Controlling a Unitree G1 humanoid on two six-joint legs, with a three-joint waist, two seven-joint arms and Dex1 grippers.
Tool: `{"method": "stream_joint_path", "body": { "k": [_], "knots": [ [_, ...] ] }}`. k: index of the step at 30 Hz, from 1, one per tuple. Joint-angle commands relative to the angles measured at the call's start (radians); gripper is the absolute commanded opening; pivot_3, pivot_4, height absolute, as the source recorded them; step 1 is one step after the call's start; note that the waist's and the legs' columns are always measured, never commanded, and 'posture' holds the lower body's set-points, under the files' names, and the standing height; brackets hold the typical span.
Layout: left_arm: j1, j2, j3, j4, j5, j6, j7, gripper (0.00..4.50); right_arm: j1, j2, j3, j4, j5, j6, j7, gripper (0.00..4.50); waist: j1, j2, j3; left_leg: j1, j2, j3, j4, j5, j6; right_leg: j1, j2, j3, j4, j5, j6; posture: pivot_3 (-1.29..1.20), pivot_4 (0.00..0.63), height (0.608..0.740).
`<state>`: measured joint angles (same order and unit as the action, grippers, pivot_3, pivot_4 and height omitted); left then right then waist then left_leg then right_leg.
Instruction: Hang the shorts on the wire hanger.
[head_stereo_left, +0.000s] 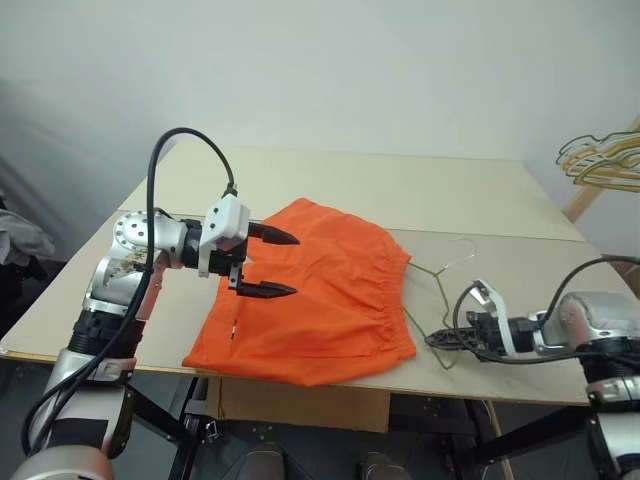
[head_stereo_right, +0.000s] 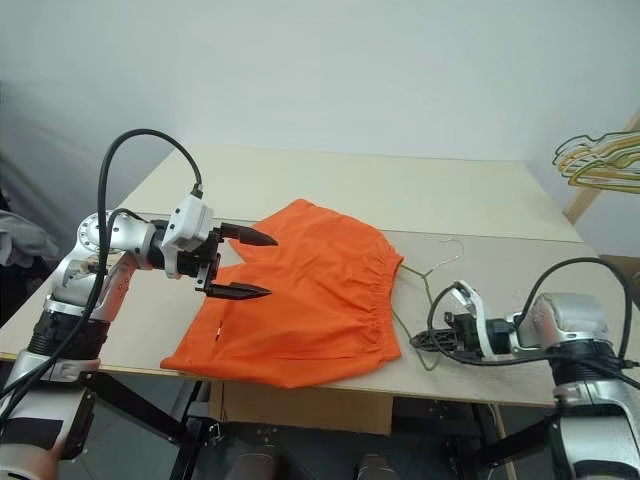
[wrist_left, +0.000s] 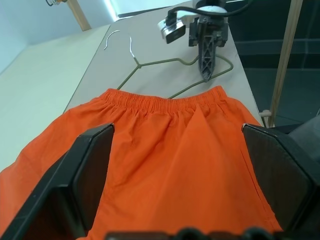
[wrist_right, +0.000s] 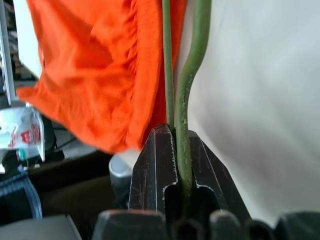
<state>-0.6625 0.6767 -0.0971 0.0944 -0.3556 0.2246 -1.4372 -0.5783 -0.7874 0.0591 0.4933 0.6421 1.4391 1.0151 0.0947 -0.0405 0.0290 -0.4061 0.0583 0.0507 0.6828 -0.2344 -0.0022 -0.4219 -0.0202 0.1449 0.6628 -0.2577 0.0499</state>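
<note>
shorts (head_stereo_left: 320, 295) | soft, limp; I'd pinch the waistband | left gripper (head_stereo_left: 268, 262) gaping, empty | right gripper (wrist_right: 176, 150) clamped on wire hanger (head_stereo_left: 437, 290)

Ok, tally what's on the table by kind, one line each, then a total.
Orange shorts: 1
Wire hanger, pinched in the shut right claw: 1
Total: 2
The bunched hangers hang beside the table, not on it, so they are left out.
</note>
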Motion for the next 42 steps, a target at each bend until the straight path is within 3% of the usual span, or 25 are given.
{"method": "stream_joint_path", "body": {
  "k": [1, 5, 12, 16, 19, 29, 33, 42],
  "knots": [
    [-0.013, 0.009, 0.014, -0.023, -0.009, -0.011, 0.005, 4.41, -0.046, 0.013, -0.060, 0.045, -0.008, -0.031, -0.016, 0.00, 0.002, 0.000, 0.000, 0.000, 0.000, 0.000, 0.000, 0.000, 0.000, 0.000, 0.000, 0.000, 0.000, 0.001, -0.001, 0.22, 0.000, 0.740],
    [-0.009, 0.010, 0.013, -0.024, -0.006, -0.015, 0.008, 4.41, -0.040, 0.024, -0.092, 0.022, -0.008, -0.061, -0.028, 0.00, 0.005, 0.000, 0.000, -0.002, 0.000, 0.000, 0.000, 0.000, 0.000, -0.001, 0.000, 0.000, -0.001, 0.000, -0.001, 0.22, 0.000, 0.740],
    [-0.031, 0.009, 0.010, -0.001, 0.003, -0.024, 0.012, 4.41, 0.042, -0.076, -0.119, -0.419, -0.028, -0.161, -0.091, 0.00, 0.005, 0.002, 0.001, -0.003, 0.000, 0.000, 0.000, 0.000, 0.000, -0.002, 0.000, -0.001, 0.000, 0.000, -0.001, 0.19, 0.000, 0.740],
    [-0.150, -0.015, 0.005, 0.133, 0.042, -0.091, 0.014, 4.41, 0.012, -0.150, 0.018, -0.701, -0.086, -0.190, -0.127, 0.00, 0.001, 0.002, 0.001, -0.003, 0.001, 0.000, 0.000, 0.000, 0.000, -0.002, 0.000, -0.001, 0.000, -0.004, 0.005, 0.16, 0.000, 0.740],
    [-0.278, -0.033, 0.002, 0.289, 0.088, -0.184, 0.010, 4.41, -0.055, -0.145, 0.139, -0.789, -0.145, -0.195, -0.165, 0.00, -0.006, 0.001, 0.001, -0.002, 0.001, 0.000, 0.000, 0.000, 0.000, -0.002, 0.001, -0.002, 0.000, -0.004, 0.005, 0.13, 0.000, 0.740],
    [-0.560, -0.061, -0.104, 0.713, 0.233, -0.534, -0.161, 4.41, -0.260, -0.091, 0.360, -0.780, -0.235, -0.233, -0.134, 0.00, -0.027, 0.002, 0.001, -0.011, 0.001, 0.000, 0.000, 0.000, 0.000, -0.008, 0.000, -0.002, -0.002, 0.000, -0.002, 0.11, 0.000, 0.740],
    [-0.600, -0.046, -0.236, 0.828, 0.290, -0.674, -0.177, 4.41, -0.287, -0.100, 0.393, -0.773, -0.253, -0.253, -0.095, 0.00, -0.028, 0.002, 0.001, -0.017, 0.001, 0.000, 0.000, 0.000, 0.000, -0.015, 0.000, -0.002, 0.000, 0.000, -0.003, 0.12, 0.000, 0.740],
    [-0.669, -0.126, -0.279, 1.037, 0.500, -0.841, -0.116, 4.41, -0.318, -0.117, 0.420, -0.793, -0.271, -0.260, -0.034, 0.00, -0.029, 0.002, 0.001, -0.020, 0.001, 0.000, 0.001, 0.000, 0.000, -0.018, 0.000, -0.002, 0.001, 0.000, -0.003, 0.09, 0.000, 0.740]
  ]
}}
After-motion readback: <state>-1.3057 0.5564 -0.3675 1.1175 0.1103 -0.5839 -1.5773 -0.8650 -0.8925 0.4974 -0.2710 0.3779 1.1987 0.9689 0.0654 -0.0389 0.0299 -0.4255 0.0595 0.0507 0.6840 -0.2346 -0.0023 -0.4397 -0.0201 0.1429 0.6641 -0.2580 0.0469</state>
